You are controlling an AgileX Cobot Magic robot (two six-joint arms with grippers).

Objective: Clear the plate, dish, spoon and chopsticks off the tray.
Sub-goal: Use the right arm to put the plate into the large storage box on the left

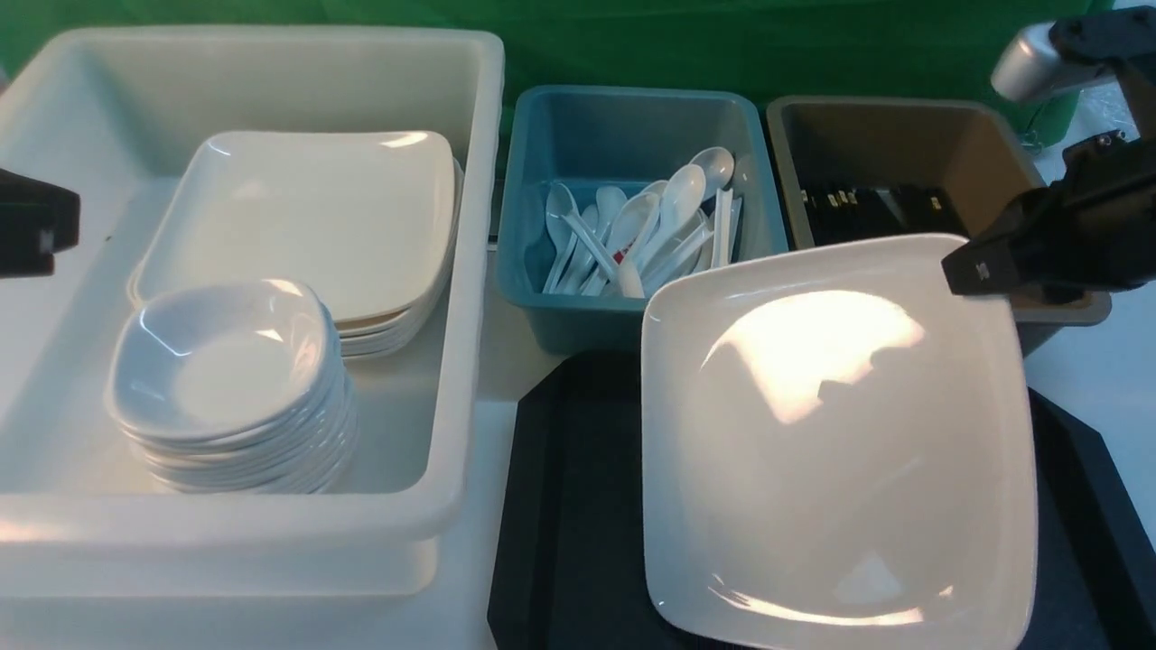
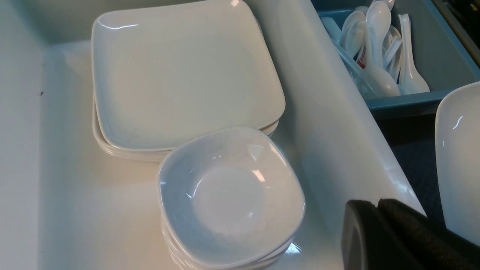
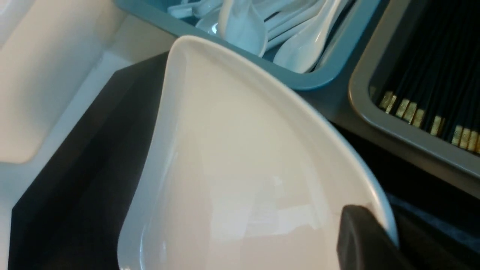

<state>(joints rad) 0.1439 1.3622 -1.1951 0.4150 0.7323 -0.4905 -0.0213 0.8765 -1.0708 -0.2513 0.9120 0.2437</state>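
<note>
The table [image 1: 1097, 388] is white and smooth. A large white tub [image 1: 474, 271] fills its left part, running from the near edge back toward the far edge. Just to the right, toward the far edge, stands a blue tub [image 1: 533, 226], with a narrow strip of bare table between the two. A brown tub [image 1: 903, 104] stands just beside the blue one on its right. The black tray [image 1: 578, 506] lies nearer the near edge, in front of both small tubs. Bare table shows along the right edge.

Front wide; wrists seemingly share plate [image 1: 840, 433]
</note>
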